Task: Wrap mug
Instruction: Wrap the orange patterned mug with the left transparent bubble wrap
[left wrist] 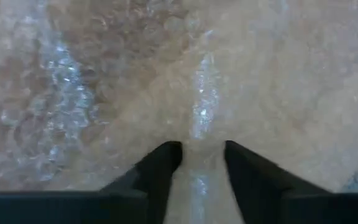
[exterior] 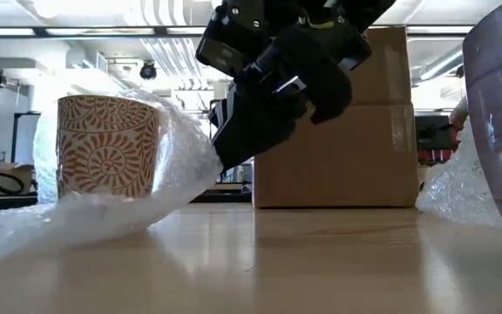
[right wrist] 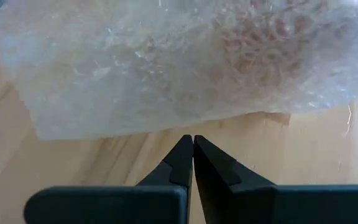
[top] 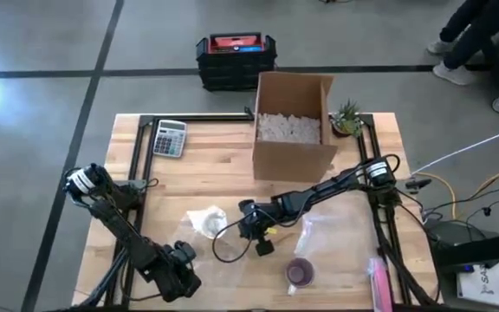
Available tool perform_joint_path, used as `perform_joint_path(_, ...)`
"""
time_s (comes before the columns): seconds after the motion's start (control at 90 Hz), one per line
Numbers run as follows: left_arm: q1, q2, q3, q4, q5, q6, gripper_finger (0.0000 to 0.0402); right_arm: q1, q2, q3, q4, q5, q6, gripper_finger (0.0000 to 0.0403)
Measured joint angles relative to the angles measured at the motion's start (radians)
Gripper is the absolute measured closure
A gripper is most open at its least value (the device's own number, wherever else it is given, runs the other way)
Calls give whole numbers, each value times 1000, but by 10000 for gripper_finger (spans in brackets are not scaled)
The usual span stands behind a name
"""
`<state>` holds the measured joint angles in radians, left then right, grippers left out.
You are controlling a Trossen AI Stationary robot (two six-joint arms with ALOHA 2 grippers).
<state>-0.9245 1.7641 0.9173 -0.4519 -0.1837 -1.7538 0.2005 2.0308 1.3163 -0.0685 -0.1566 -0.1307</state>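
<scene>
From overhead I see the patterned mug (top: 207, 222) sitting on a sheet of bubble wrap (top: 199, 214) near the middle of the worktop (top: 215, 173). My right tool (top: 246, 224) is just beside the wrap's edge, reached in from the right. My left tool (top: 183, 279) sits near the front edge, well apart from the mug. A cardboard box (top: 293, 130) stands at the back, a calculator (top: 169, 138) to its left, and a purple cup (top: 299, 273) near the front.

At table height, the mug (exterior: 109, 146) stands upright with bubble wrap (exterior: 181, 174) curled up around it; the right arm hangs close beside it.

On the left wrist camera, the fingers (left wrist: 160, 171) stand slightly apart over bubble wrap (left wrist: 104, 81), gripping nothing I can make out.

On the right wrist camera, the fingers (right wrist: 182, 163) are closed tip to tip, empty, just short of the wrap (right wrist: 166, 62).
</scene>
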Motion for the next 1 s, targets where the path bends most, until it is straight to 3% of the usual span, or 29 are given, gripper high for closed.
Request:
perform_joint_path(0.078,0,-11,24,-10,-13,10,386,0,0,0,0,0,-2,403)
perform_joint_path(0.356,-1,-56,272,-315,-67,133,399,0,0,0,8,0,-1,403)
perform_joint_path(0.567,17,-63,459,-564,-376,257,400,3,0,0,71,1,14,403)
perform_joint_path(0.656,37,-65,482,-584,-431,303,401,5,6,0,117,2,16,403)
perform_joint_path(1.0,159,-72,439,-586,-462,455,401,24,8,0,140,3,-1,403)
